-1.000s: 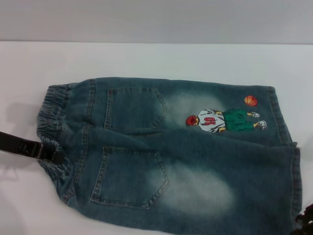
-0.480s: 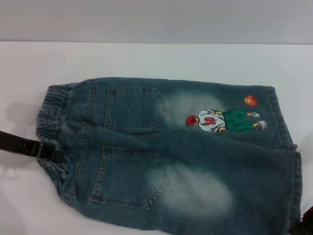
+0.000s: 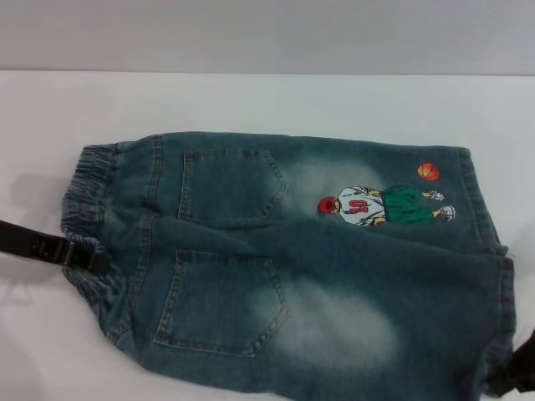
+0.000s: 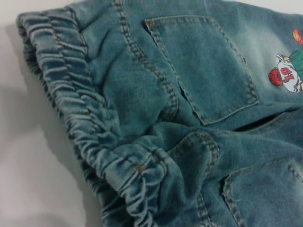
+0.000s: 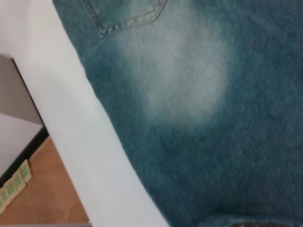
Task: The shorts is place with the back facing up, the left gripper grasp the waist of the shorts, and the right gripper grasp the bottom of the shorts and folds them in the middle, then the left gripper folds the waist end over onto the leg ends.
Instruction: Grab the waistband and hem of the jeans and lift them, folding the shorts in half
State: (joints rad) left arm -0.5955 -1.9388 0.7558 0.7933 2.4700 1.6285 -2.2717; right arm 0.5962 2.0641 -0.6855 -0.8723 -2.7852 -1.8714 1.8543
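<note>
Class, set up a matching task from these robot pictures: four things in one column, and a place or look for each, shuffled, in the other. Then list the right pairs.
Things:
1. left gripper
2. right gripper
3. embroidered ball
4. waist of the shorts

Descriptions:
A. orange, above the cartoon player
B. gathered and ruffled denim band
C. at the leg hem, in the head view's lower right corner
D. at the elastic band, on the left

Pairs: 1-D, 2-C, 3-A, 4-B
</note>
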